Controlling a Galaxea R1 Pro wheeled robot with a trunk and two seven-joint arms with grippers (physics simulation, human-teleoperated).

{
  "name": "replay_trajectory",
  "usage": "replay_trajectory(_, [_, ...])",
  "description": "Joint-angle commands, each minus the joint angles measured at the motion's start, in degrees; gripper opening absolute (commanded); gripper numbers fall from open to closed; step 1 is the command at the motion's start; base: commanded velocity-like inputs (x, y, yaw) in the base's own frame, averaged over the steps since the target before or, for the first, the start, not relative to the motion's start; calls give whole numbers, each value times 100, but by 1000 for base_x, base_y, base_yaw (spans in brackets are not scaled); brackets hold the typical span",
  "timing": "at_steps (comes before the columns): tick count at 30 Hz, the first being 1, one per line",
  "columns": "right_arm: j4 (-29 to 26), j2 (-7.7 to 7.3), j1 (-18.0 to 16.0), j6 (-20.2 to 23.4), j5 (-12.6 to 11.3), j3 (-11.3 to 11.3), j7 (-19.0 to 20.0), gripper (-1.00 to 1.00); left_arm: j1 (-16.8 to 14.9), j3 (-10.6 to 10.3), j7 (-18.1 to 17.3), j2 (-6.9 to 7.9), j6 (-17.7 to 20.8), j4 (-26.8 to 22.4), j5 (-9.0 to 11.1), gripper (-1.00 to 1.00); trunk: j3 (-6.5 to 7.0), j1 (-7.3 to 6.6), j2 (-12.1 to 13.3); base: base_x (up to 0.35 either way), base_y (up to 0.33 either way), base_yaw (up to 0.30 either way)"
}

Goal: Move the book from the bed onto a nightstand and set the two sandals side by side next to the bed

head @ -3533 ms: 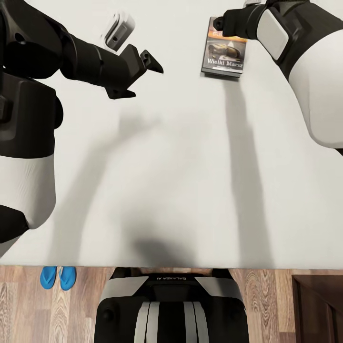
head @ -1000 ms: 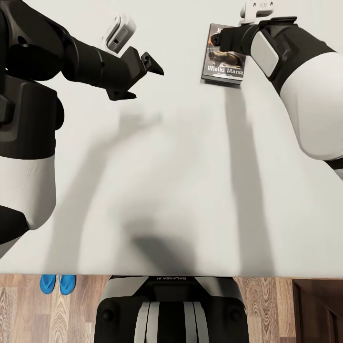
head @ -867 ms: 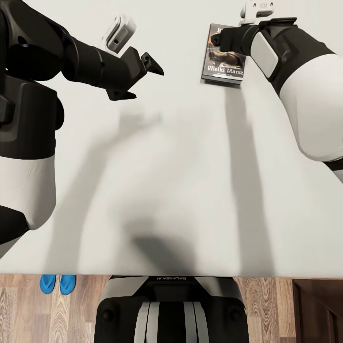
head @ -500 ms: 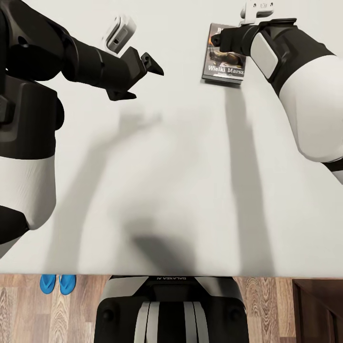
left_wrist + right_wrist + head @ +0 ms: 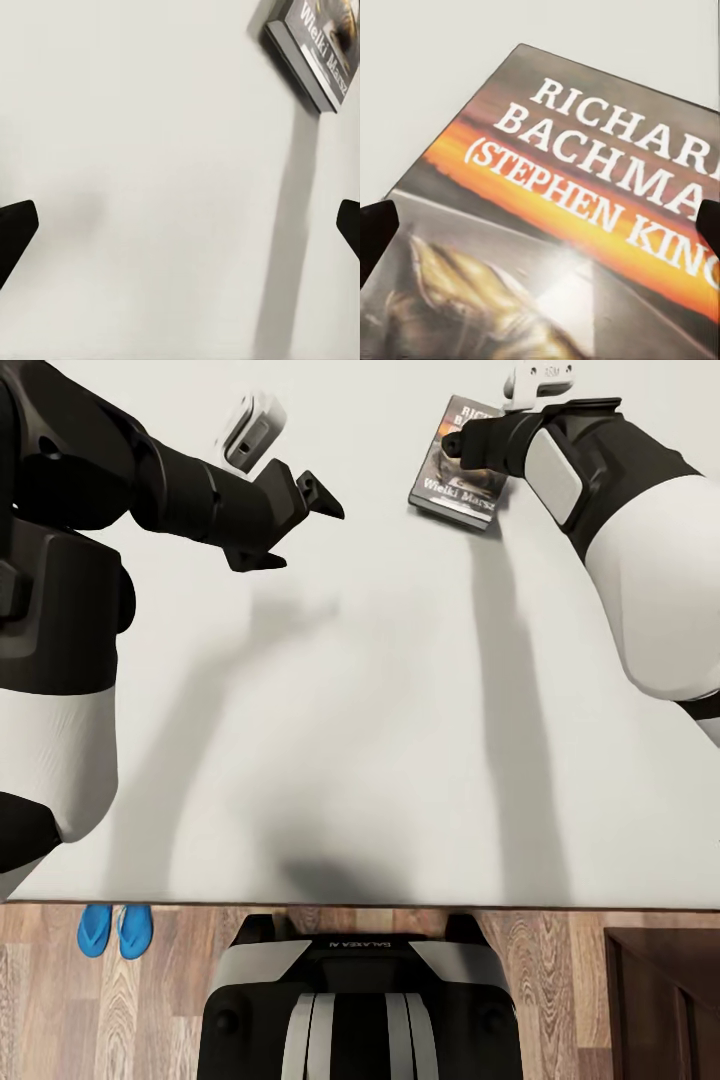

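While the two sandals [image 5: 115, 931] already lie paired on the floor beside the bed [image 5: 380, 760], the book [image 5: 455, 465] is still on it under my right gripper [image 5: 470, 440], jaws apart; left gripper [image 5: 290, 520] hangs open.

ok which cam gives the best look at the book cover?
Right wrist view: the book sits close, author lettering and orange band legible. Head view shows it small on the bed, partly behind the right arm. Left wrist view catches only its lower end.
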Motion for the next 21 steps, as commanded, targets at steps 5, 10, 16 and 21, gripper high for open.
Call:
replay_trajectory(5, [339,4,-5,43,64,-35,22,100,-6,0,45,4,47,-2,30,100,-3,0,-1,-31,-14,0])
replay_trajectory(10, [336,5,-12,48,64,-34,22,100,-4,0,45,3,47,-1,30,100,-3,0,-1,-11,-5,0])
replay_trajectory(16, [335,5,-19,49,64,-34,22,100,-2,-4,45,3,47,-1,30,100,-3,0,-1,-72,-20,0])
replay_trajectory(21, [332,6,-22,50,64,-34,22,100,-4,-6,45,3,47,-1,30,100,-3,0,-1,-227,-76,0])
